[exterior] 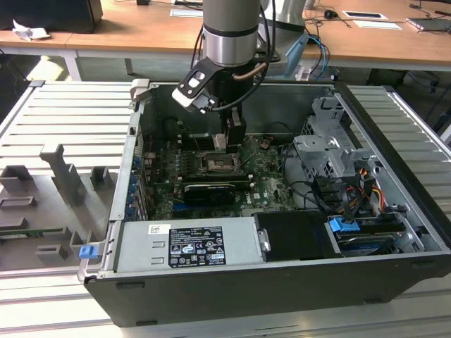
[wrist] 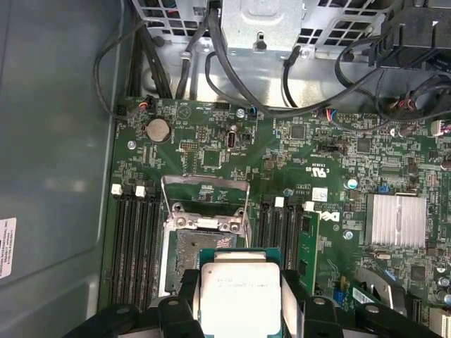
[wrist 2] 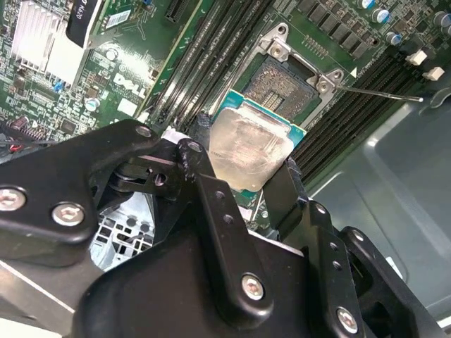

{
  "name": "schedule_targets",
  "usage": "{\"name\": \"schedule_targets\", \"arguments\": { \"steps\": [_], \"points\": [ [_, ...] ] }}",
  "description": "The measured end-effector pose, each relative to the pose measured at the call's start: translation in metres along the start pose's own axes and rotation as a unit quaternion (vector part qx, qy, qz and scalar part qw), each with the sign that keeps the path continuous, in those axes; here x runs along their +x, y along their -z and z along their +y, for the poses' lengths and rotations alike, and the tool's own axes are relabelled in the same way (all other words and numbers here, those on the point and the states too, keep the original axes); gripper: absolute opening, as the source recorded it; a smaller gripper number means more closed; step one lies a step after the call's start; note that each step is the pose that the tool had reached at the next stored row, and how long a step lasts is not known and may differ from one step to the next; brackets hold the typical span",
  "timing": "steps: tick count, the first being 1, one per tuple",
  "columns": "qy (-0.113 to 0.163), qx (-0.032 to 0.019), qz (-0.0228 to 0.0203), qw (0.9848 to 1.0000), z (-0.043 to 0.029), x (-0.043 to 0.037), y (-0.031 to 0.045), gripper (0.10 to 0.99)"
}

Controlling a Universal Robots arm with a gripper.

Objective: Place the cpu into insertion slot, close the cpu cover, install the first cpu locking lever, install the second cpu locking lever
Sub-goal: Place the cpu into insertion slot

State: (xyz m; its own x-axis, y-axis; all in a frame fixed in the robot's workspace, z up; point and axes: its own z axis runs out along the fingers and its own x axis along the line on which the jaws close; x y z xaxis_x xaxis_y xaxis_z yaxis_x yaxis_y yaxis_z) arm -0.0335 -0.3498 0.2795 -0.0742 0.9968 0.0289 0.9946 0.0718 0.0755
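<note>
The small square silver-topped cpu [wrist: 238,296] is being clenched by the black two-fingered gripper [wrist 2: 244,153] and held over the dark metal-rimmed insertion slot [wrist 2: 282,86].

1. Insertion slot [wrist 2: 285,81] open under the cpu [wrist 2: 246,148] — clear drop, nothing between.
2. cpu cover [wrist: 204,182] raised, standing at one slot edge.
3. Memory slots [wrist: 134,246] flank both sides — low, close in.

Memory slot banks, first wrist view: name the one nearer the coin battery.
The bank between the insertion slot and the grey case wall, with the coin battery just beyond its white latches. The other bank lies toward the finned heatsink.
</note>
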Motion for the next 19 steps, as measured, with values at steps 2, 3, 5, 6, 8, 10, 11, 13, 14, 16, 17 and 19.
{"name": "schedule_targets", "arguments": {
  "steps": [2,3,5,6,8,10,11,13,14,16,17,19],
  "points": [
    [-0.001,-0.0001,0.0,1.0,0.0,0.0,-0.0007,0.541],
    [-0.002,-0.0001,-0.0001,1.0,-0.0001,0.0,-0.0015,0.541],
    [-0.007,-0.0003,-0.0004,1.0,-0.0008,0.0,-0.0031,0.541],
    [-0.007,-0.0002,-0.0006,1.0,-0.0008,0.0,-0.0033,0.541],
    [-0.008,-0.0003,-0.0005,1.0,-0.0009,0.0,-0.0043,0.541],
    [-0.008,-0.0003,-0.0007,1.0,-0.0011,-0.0001,-0.0054,0.541],
    [-0.008,-0.0003,-0.0006,1.0,-0.0012,-0.0001,-0.006,0.541],
    [-0.008,-0.0003,-0.0006,1.0,-0.0015,-0.0001,-0.0075,0.541],
    [-0.008,-0.0003,-0.0007,1.0,-0.0018,-0.0001,-0.0081,0.541],
    [-0.008,-0.0003,-0.0007,1.0,-0.0021,-0.0002,-0.0087,0.541],
    [-0.008,-0.0003,-0.0007,1.0,-0.0024,-0.0001,-0.0093,0.541],
    [-0.009,-0.0003,-0.0006,1.0,-0.0028,-0.0001,-0.0102,0.541]
  ]
}}
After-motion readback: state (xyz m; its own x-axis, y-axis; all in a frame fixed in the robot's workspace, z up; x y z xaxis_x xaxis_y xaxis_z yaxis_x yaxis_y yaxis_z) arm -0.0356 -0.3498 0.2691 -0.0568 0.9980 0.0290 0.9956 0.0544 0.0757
